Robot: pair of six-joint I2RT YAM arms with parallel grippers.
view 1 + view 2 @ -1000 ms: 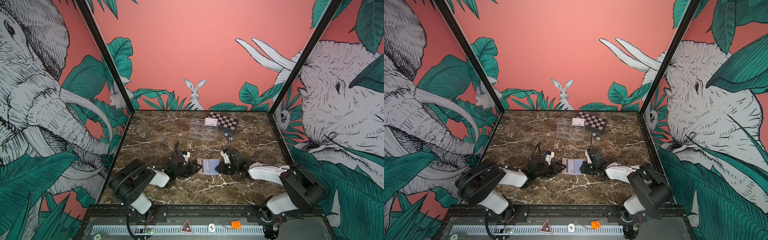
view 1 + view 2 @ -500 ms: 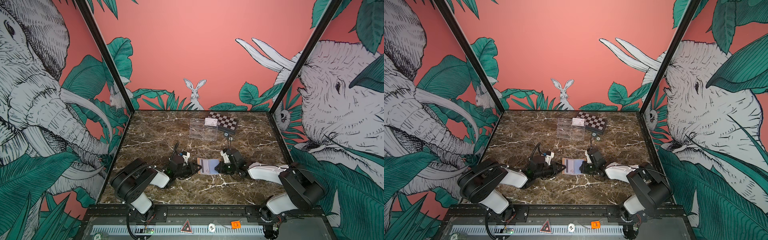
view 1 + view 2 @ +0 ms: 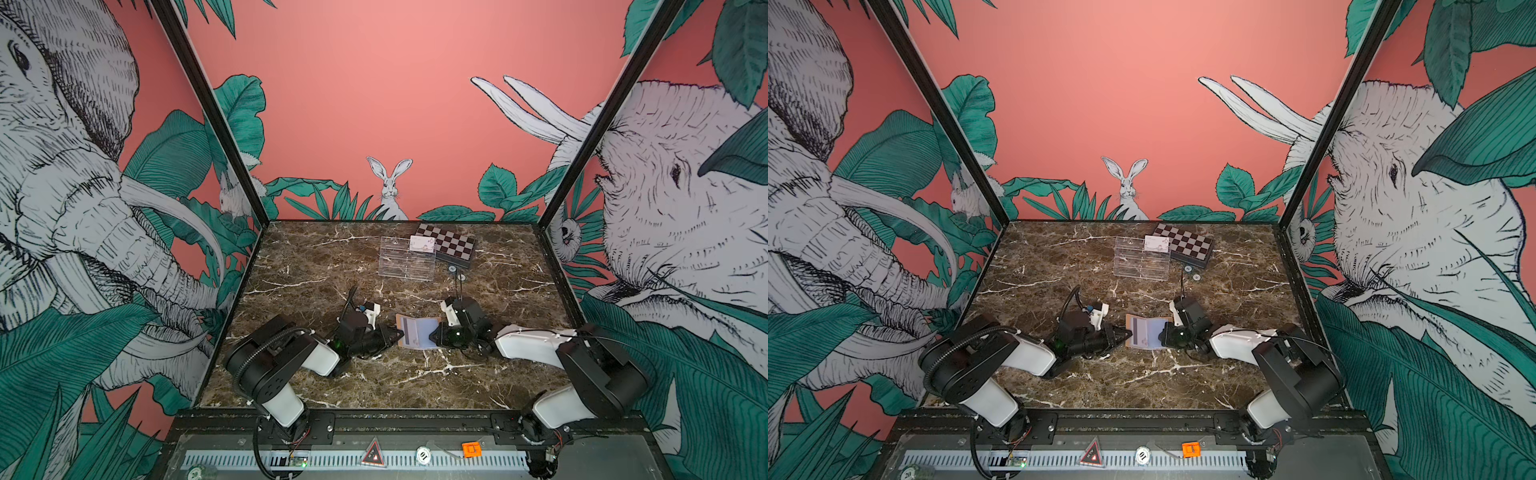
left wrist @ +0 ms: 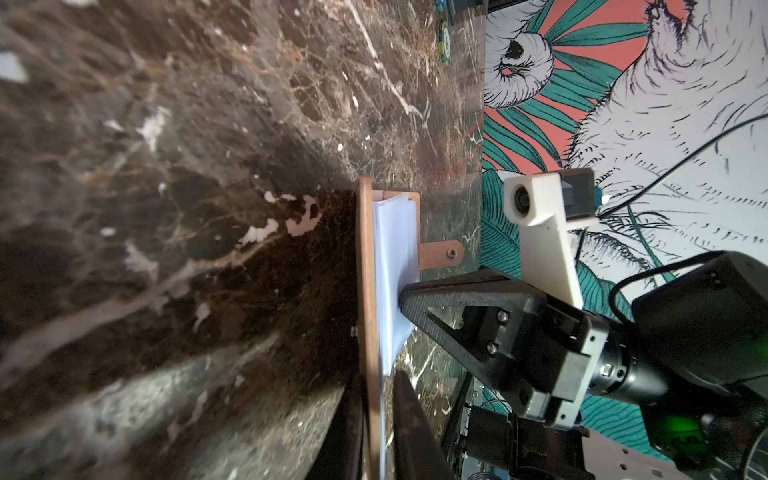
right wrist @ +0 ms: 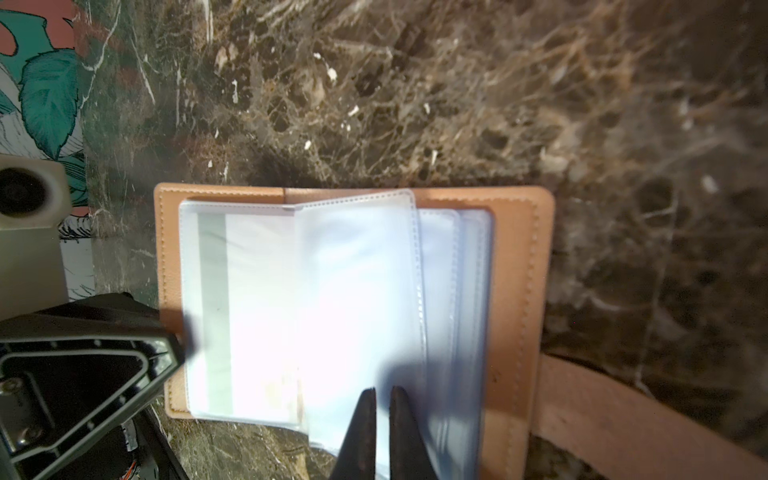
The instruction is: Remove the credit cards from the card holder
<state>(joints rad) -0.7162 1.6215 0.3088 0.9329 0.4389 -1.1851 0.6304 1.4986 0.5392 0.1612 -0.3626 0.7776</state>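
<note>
Top views, card holder: I see the card holder (image 3: 419,337) lying open on the worktop (image 3: 374,382), between the left gripper (image 3: 397,333) and the right gripper (image 3: 432,335). Both top views agree.
Top views, cards: The striped credit card (image 3: 410,336) sits inside the holder. A tray card (image 3: 421,243) lies in the clear tray (image 3: 405,268), beside the checkered box (image 3: 453,249) and well apart from the arms.
Left wrist, left fingers: The fingers (image 4: 415,440) straddle the tan cover's near edge, and a sliver of gap shows. I cannot tell whether they grip.
Right wrist, right fingers: The fingers (image 5: 361,428) are together, apparently pinched on a raised sleeve leaf (image 5: 357,291).
Right wrist, card position: The striped credit card lies flat in a sleeve on the half nearest the left gripper.
Handling: I judge the card light, stiff and slick, and the sleeves soft and clingy. The holder will likely slide unless pinned. I would take the card by whichever edge shows at the sleeve mouth, which I cannot locate.
Change: The holder, tray and box lie as before, and both arms have barely shifted.
</note>
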